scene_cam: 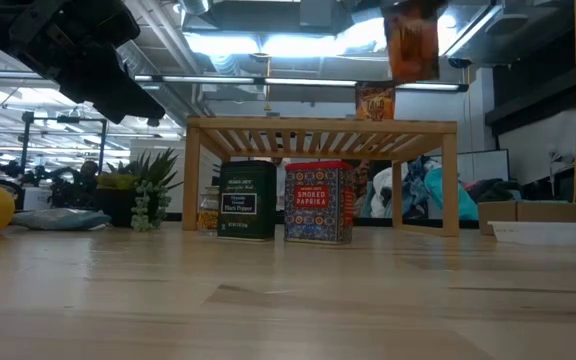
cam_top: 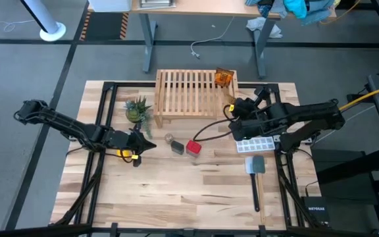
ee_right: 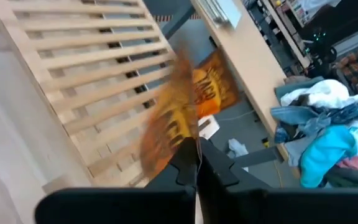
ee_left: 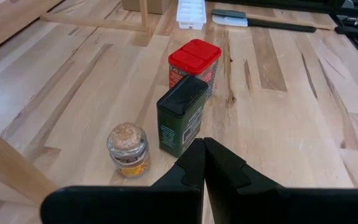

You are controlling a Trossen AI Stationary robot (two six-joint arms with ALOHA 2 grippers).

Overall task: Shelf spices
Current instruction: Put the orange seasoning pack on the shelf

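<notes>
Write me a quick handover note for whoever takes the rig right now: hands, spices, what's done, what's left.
Right hand: shut on an orange packet, held in the air by the shelf's right end.
Left hand: shut, empty, low over the table beside the plant, pointing at the three spices in front of the shelf.
Done: one orange packet is on the shelf's back right corner.
Left: set down the held packet, then shelve the red tin, dark box and small jar, all on the table.

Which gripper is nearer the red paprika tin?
Left. The left gripper sits some way to the left of the red tin; the right gripper is farther off, by the shelf.
</notes>
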